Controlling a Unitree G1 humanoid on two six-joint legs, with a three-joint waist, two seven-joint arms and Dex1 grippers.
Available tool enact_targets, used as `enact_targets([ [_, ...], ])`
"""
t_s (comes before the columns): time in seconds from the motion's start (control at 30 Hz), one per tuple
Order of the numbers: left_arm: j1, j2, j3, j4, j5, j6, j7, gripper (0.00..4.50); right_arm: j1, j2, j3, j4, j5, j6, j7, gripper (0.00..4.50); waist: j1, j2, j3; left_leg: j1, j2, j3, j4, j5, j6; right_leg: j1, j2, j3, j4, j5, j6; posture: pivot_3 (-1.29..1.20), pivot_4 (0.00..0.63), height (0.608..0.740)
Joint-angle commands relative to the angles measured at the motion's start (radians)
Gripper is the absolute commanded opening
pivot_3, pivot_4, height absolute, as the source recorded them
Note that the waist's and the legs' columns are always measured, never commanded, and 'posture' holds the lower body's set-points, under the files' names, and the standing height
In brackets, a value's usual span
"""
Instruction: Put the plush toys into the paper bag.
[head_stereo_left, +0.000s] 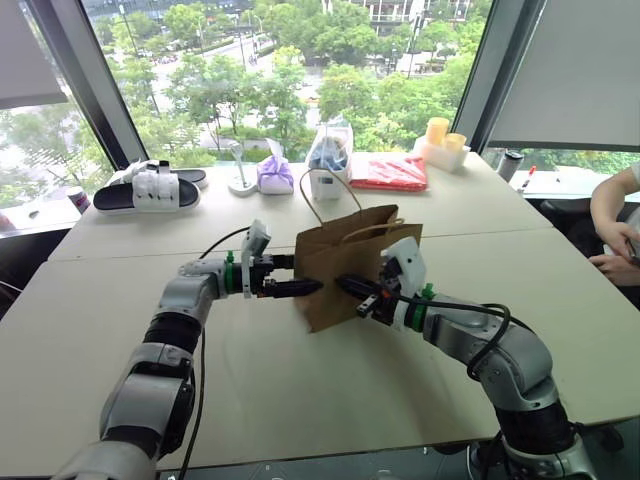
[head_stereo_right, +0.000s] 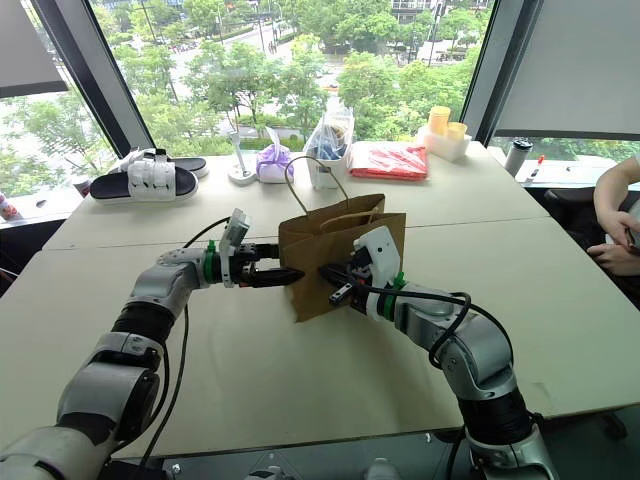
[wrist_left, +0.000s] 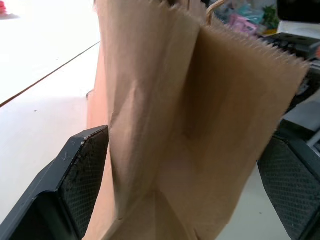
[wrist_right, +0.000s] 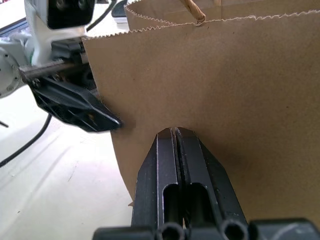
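Note:
The brown paper bag (head_stereo_left: 345, 262) stands upright in the middle of the table (head_stereo_left: 300, 400), its two loop handles up. My left gripper (head_stereo_left: 295, 275) reaches in level from the left and is open, with the bag's left side edge between its pads (wrist_left: 90, 175). My right gripper (head_stereo_left: 340, 282) comes from the right and is shut, its tips (wrist_right: 172, 131) resting against the bag's front face. In the right wrist view the left gripper (wrist_right: 85, 112) sits at the bag's edge. The plush toys are out of view.
Along the far edge by the window lie black and white sandals (head_stereo_left: 150, 188), a purple tied pouch (head_stereo_left: 275, 172), a white container with a clear bag (head_stereo_left: 328, 160), a red packet (head_stereo_left: 388, 172) and yellow cups (head_stereo_left: 445, 140). A person's arm (head_stereo_left: 615, 225) rests at the right.

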Motion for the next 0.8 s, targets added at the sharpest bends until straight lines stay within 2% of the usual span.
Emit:
enact_targets([
  [0.03, -0.001, -0.006, 0.017, -0.03, -0.001, -0.014, 0.034, 4.5, 0.011, 0.006, -0.032, -0.058, 0.011, -0.001, -0.013, 0.02, 0.001, 0.0, 0.0, 0.0, 0.0, 0.0, 0.0, 0.0, 0.0, 0.0, 0.0, 0.0, 0.0, 0.0, 0.0, 0.0, 0.15, 0.74],
  [0.13, 0.002, -0.027, 0.022, -0.041, -0.011, -0.002, 0.062, 4.5, 0.034, 0.002, -0.059, -0.095, 0.03, 0.017, -0.027, 0.02, 0.004, 0.0, 0.0, 0.0, 0.0, 0.0, 0.0, 0.0, 0.0, 0.0, 0.0, 0.0, 0.0, 0.0, 0.0, 0.0, 0.15, 0.74],
  [0.23, -0.002, -0.051, 0.025, -0.03, -0.01, -0.012, 0.093, 3.64, 0.062, -0.008, -0.081, -0.147, 0.044, 0.048, -0.042, 0.0, 0.005, 0.0, 0.0, 0.0, 0.0, 0.0, 0.0, 0.0, 0.0, 0.0, 0.0, 0.0, 0.0, 0.0, 0.0, 0.0, 0.15, 0.74],
  [0.43, 0.008, -0.089, 0.046, -0.047, -0.028, -0.004, 0.145, 0.8, 0.169, -0.046, -0.216, -0.307, 0.126, 0.142, -0.096, 0.0, 0.005, 0.0, 0.0, 0.0, 0.0, 0.0, 0.0, 0.0, 0.0, 0.0, 0.0, 0.0, 0.0, 0.0, 0.0, 0.0, 0.15, 0.74],
  [0.47, 0.012, -0.094, 0.046, -0.056, -0.029, -0.002, 0.15, 0.54, 0.178, -0.048, -0.233, -0.319, 0.136, 0.151, -0.102, 0.0, 0.003, 0.0, 0.0, 0.0, 0.0, 0.0, 0.0, 0.0, 0.0, 0.0, 0.0, 0.0, 0.0, 0.0, 0.0, 0.0, 0.15, 0.74],
  [0.5, 0.017, -0.099, 0.046, -0.064, -0.026, -0.006, 0.16, 0.05, 0.188, -0.05, -0.249, -0.331, 0.147, 0.159, -0.108, 0.0, 0.004, 0.0, 0.0, 0.0, 0.0, 0.0, 0.0, 0.0, 0.0, 0.0, 0.0, 0.0, 0.0, 0.0, 0.0, 0.0, 0.15, 0.74],
  [0.63, 0.035, -0.108, 0.046, -0.1, -0.029, -0.01, 0.161, 0.02, 0.238, -0.08, -0.318, -0.383, 0.189, 0.192, -0.122, 0.0, 0.005, 0.0, 0.0, 0.0, 0.0, 0.0, 0.0, 0.0, 0.0, 0.001, 0.0, 0.0, 0.0, 0.0, 0.0, 0.0, 0.15, 0.74],
  [0.8, -0.045, -0.052, 0.04, -0.005, -0.036, -0.022, -0.001, 0.02, 0.266, -0.159, -0.454, -0.4, 0.264, 0.216, -0.112, 0.0, 0.006, 0.0, 0.0, 0.0, 0.0, 0.001, 0.0, 0.0, 0.0, 0.001, 0.0, 0.0, 0.0, 0.0, 0.0, 0.0, 0.15, 0.74],
])
